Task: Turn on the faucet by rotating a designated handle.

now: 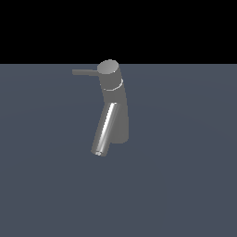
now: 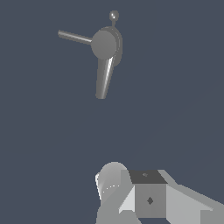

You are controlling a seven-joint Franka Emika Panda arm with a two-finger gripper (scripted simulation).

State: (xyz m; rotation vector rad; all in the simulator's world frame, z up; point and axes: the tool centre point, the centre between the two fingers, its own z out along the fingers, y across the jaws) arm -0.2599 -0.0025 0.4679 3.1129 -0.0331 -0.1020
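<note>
I see the faucet [image 1: 113,104] upright, handle [image 1: 84,72] jutting toward the exterior view's left. The gripper [image 2: 131,197] sits well apart from it (fingers hidden, so I cannot tell its state).

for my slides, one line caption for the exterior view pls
Dark grey faucet with slanted spout and thin handle pointing toward the exterior view's left.

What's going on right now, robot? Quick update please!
Gripper well short of faucet, jaws not readable. Handle untouched, sticking out toward the exterior view's left. Nothing between gripper and handle.
</note>
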